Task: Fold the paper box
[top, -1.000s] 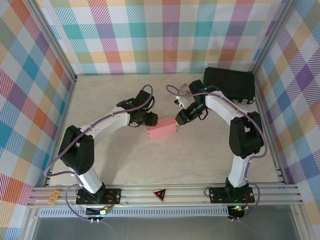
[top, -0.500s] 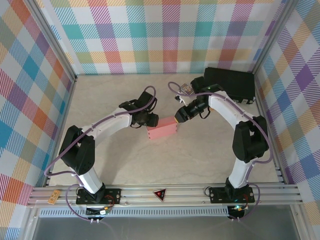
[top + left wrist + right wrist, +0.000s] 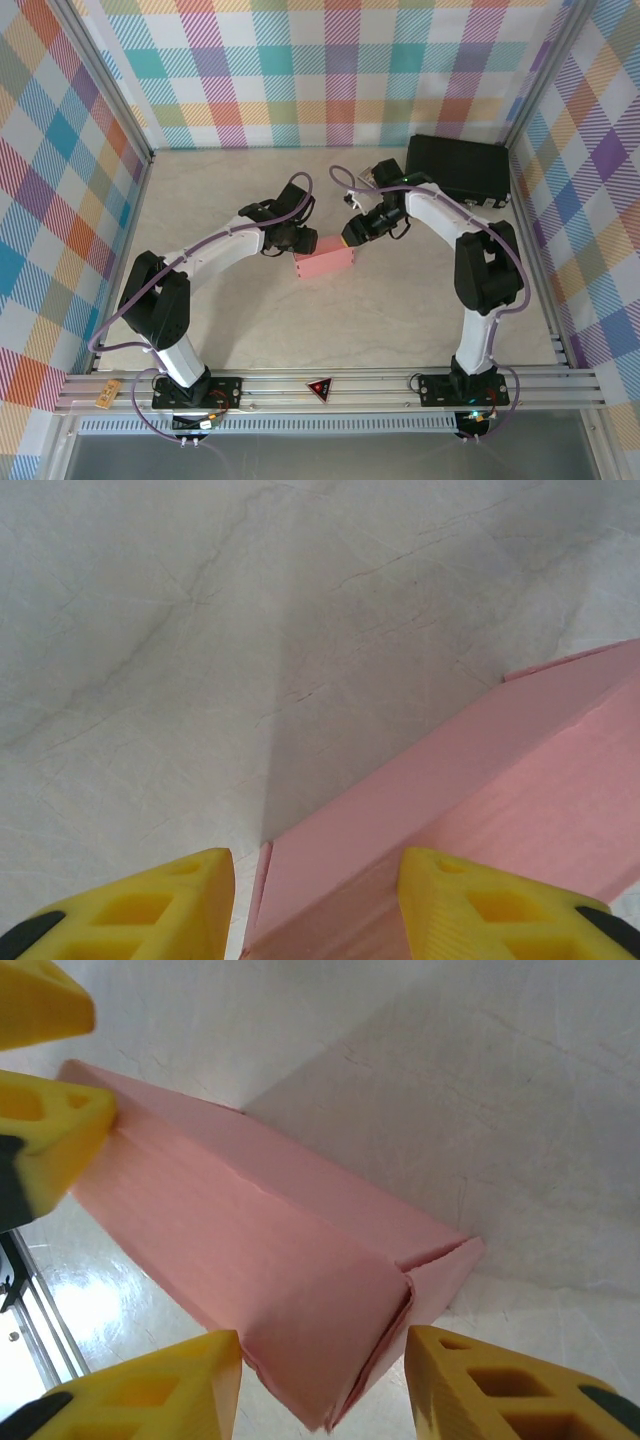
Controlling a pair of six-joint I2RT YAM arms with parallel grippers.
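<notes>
one paper box (image 3: 325, 263), left hand (image 3: 301, 247), right hand (image 3: 350, 240)

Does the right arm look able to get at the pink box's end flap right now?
Likely yes: the right gripper straddles that end of the paper box, jaws apart, with nothing in the way.

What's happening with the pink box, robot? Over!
Left tool open over paper box at one end. Right tool open, straddling other end. End flap slightly ajar. Black case well clear.
</notes>
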